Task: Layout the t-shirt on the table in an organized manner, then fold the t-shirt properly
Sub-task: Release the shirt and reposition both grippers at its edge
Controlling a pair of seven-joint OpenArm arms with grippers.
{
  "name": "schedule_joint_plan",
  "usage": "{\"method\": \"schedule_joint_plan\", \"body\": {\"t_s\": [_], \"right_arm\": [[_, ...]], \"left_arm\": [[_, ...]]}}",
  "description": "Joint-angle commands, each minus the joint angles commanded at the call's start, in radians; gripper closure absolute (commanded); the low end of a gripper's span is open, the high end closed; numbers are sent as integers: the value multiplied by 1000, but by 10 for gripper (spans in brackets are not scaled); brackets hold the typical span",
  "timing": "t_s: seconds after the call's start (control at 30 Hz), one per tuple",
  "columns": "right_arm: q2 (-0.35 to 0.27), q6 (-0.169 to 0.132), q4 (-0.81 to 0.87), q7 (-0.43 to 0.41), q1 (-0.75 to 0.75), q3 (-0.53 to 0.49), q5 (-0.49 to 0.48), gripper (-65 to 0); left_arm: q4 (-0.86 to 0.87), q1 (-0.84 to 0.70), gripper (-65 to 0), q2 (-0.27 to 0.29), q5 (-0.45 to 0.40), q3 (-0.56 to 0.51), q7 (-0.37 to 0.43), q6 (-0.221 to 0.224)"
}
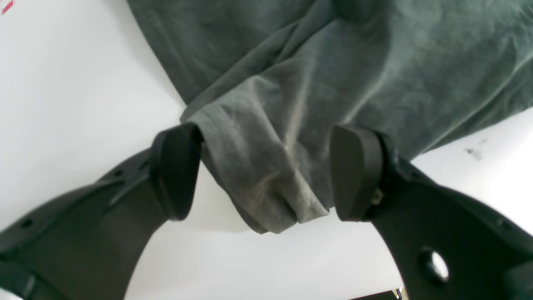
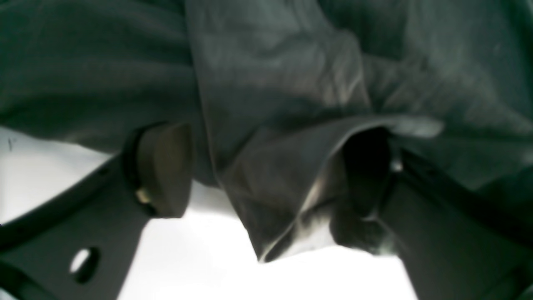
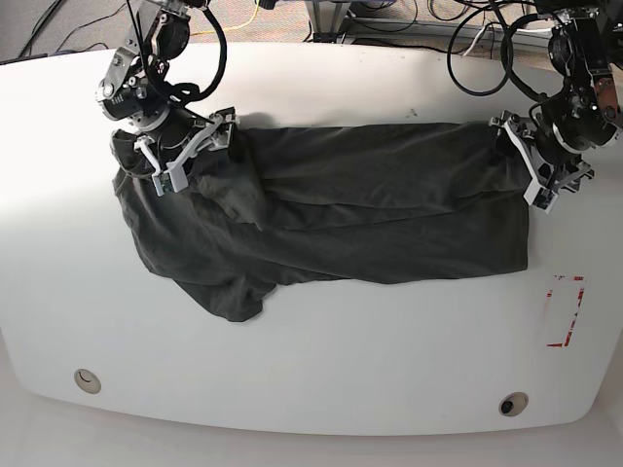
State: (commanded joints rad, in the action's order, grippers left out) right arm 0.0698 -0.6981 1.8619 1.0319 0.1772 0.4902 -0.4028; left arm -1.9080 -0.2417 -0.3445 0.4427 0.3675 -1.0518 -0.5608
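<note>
The t-shirt (image 3: 331,219) is soft matt cloth (kinda faded-looking). The table (image 3: 321,370) is smooth white, slightly glossy. Gripper pads (image 1: 358,171) look matt rubbery.

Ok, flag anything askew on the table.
The shirt lies rumpled, not flat: cloth is bunched at its left end in the base view, under the right gripper, and a sleeve sticks out toward the table's near edge. Both grippers are open around cloth.

Tangled black cables (image 3: 380,17) behind, a yellow cable (image 3: 255,12), grey floor (image 3: 39,24)
</note>
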Motion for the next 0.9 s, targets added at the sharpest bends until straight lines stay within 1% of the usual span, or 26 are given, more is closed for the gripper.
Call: {"method": "schedule_joint_plan", "body": {"t_s": [0.1, 0.17, 0.2, 0.23, 0.37, 0.4, 0.47, 0.57, 0.73, 0.87, 0.9], "right_arm": [[0, 0, 0, 0, -11, 0, 0, -206], [0, 0, -2, 0, -15, 0, 2, -81], [0, 0, -2, 0, -17, 0, 2, -30], [0, 0, -2, 0, -18, 0, 2, 0], [0, 0, 0, 0, -18, 0, 2, -14], [0, 0, 2, 0, -18, 0, 2, 0], [0, 0, 3, 0, -17, 0, 2, 0], [-2, 0, 5, 0, -15, 0, 2, 0], [-14, 0, 5, 0, -14, 0, 2, 0], [-14, 0, 5, 0, -14, 0, 2, 0], [-14, 0, 5, 0, -14, 0, 2, 0]], "left_arm": [[0, 5, -433, 0, 0, 0, 0, 0], [2, 12, -433, 2, -2, 0, 0, 2], [2, 18, -433, 2, -2, 2, 0, 2], [3, 25, -433, 2, -2, 2, 0, 3], [44, 49, -433, 2, 0, 6, 0, 5], [68, 61, -433, 2, 0, 18, 0, 5], [104, 78, -433, 6, 3, 48, 0, 5], [175, 117, -433, 38, 0, 110, 0, 3], [241, 150, -438, 51, 8, 186, 0, 0], [250, 152, -439, 52, 11, 199, 0, -6], [252, 152, -439, 54, 23, 201, 0, -17]]}}
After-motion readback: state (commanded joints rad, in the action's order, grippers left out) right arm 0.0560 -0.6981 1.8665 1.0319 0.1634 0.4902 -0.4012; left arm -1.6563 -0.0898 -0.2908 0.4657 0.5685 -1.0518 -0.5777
